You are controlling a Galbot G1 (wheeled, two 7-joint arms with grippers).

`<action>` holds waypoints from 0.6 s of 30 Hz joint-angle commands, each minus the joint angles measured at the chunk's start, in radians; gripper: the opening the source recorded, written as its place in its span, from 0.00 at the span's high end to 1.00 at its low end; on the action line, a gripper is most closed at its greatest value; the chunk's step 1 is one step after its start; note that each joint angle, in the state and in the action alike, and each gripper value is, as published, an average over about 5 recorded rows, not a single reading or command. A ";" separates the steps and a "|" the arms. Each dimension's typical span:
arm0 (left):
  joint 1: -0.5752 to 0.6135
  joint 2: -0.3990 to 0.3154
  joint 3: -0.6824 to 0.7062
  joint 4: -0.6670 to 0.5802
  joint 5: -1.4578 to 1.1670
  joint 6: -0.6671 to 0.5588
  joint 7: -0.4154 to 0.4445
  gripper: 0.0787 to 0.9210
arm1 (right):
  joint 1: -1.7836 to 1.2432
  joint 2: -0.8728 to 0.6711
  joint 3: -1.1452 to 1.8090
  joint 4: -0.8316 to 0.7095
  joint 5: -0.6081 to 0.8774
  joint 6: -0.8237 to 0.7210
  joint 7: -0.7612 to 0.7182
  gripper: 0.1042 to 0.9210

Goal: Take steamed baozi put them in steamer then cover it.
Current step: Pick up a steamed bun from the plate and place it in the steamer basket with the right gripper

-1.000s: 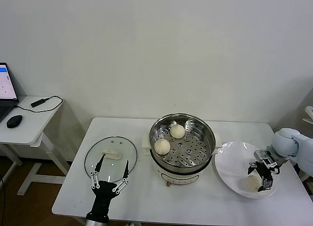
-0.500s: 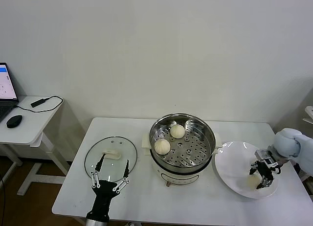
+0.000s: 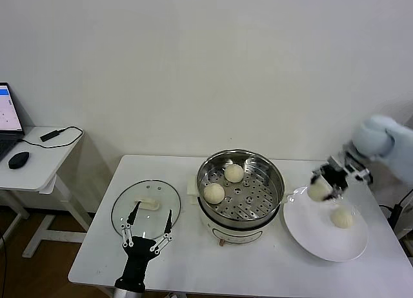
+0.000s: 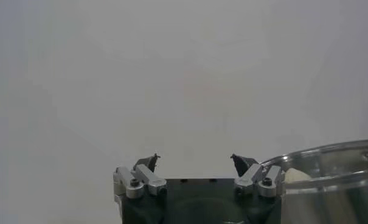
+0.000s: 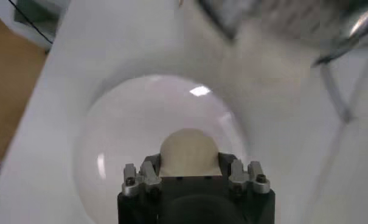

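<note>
My right gripper [image 3: 322, 187] is shut on one steamed baozi [image 3: 317, 192] and holds it in the air above the inner edge of the white plate [image 3: 316, 237], just right of the steamer [image 3: 258, 211]. In the right wrist view the same baozi [image 5: 188, 151] sits squeezed between the jaws of the right gripper [image 5: 190, 171], with the plate [image 5: 129, 128] below. Another baozi [image 3: 342, 217] lies on the plate. Two baozi [image 3: 233, 173] [image 3: 213, 193] rest on the steamer's perforated tray. My left gripper [image 3: 151, 211] hangs open over the near edge of the glass lid [image 3: 129, 204].
The glass lid lies flat on the table left of the steamer, its cream handle [image 3: 147, 204] pointing up. A side table [image 3: 39, 166] with a mouse and a cable stands at the far left. The white table's front edge [image 3: 258, 282] runs well in front of the steamer.
The right gripper has closed on a baozi on the plate and lifted it up and toward the steamer. The other baozi stays on the plate. The left arm has not moved.
</note>
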 commanded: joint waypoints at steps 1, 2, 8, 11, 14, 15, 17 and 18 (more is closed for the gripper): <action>0.003 0.001 -0.003 -0.002 -0.002 -0.003 -0.001 0.12 | 0.258 0.236 -0.119 0.095 0.043 0.200 0.020 0.33; 0.003 0.001 -0.004 -0.002 -0.002 -0.003 -0.002 0.12 | 0.246 0.254 -0.117 0.111 0.033 0.211 0.027 0.33; 0.005 0.002 -0.007 -0.002 -0.002 -0.004 -0.003 0.12 | 0.159 0.325 -0.088 0.194 -0.088 0.297 0.042 0.34; 0.005 0.002 -0.008 -0.001 -0.003 -0.004 -0.004 0.12 | 0.106 0.346 -0.074 0.222 -0.145 0.346 0.046 0.34; 0.005 0.002 -0.008 0.000 -0.003 -0.005 -0.004 0.12 | 0.047 0.357 -0.063 0.245 -0.193 0.383 0.045 0.34; 0.005 0.002 -0.008 0.001 -0.003 -0.006 -0.005 0.12 | 0.029 0.357 -0.060 0.251 -0.206 0.391 0.043 0.34; 0.007 0.002 -0.010 0.002 -0.004 -0.007 -0.005 0.12 | -0.003 0.354 -0.056 0.262 -0.230 0.406 0.040 0.33; 0.007 0.003 -0.010 0.003 -0.004 -0.008 -0.006 0.12 | -0.018 0.352 -0.053 0.266 -0.241 0.414 0.038 0.33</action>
